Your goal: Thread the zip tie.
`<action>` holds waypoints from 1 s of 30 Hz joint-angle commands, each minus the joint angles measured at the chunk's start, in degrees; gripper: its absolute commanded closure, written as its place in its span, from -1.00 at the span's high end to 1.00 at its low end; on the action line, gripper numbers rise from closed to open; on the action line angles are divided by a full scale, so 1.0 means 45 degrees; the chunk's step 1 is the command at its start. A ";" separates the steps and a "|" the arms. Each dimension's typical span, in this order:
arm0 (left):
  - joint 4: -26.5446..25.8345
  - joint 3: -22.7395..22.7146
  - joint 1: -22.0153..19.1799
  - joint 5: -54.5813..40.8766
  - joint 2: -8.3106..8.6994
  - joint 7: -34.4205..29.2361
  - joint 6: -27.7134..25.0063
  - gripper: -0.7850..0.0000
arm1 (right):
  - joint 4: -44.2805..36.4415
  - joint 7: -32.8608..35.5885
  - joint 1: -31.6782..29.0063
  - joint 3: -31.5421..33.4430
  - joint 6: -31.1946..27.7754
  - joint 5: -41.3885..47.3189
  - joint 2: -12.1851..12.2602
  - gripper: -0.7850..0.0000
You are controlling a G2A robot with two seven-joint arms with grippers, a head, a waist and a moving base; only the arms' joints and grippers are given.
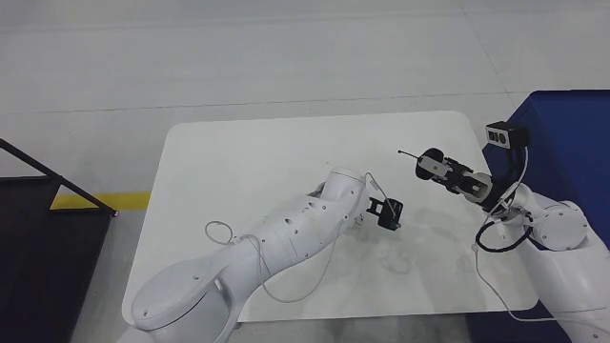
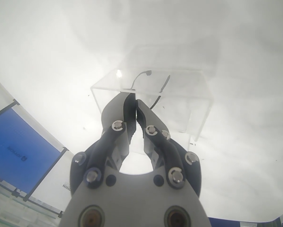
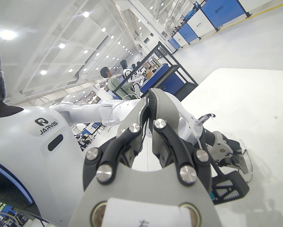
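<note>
left gripper point(image 2: 135, 100): jaws together at the near rim of the clear box point(image 2: 203, 109), mid-frame, likely to steady it; whether they pinch wall or strand i cannot tell
zip tie point(image 2: 138, 77): black, head at the box's top, strand curving down to the jaw tips
right gripper point(image 3: 148, 98): clamped on a thin black strip point(image 1: 407, 155), tip pointing upper left — held off the table point(image 1: 238, 162), apart from the box, probably for aiming
step: lining up, threading not yet done
</note>
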 commanded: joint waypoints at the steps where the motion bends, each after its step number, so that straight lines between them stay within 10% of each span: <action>1: 0.0116 -0.0008 -0.0011 0.0133 -0.0025 0.0313 -0.0034 -1.00 | 0.0000 0.0000 0.0000 0.0000 0.0000 0.0000 0.0000 -1.00; 30: 0.0877 -0.0911 0.0158 -0.1604 -0.0054 -0.3071 0.0183 -1.00 | 0.0000 0.0000 0.0000 0.0000 0.0000 0.0000 0.0000 -1.00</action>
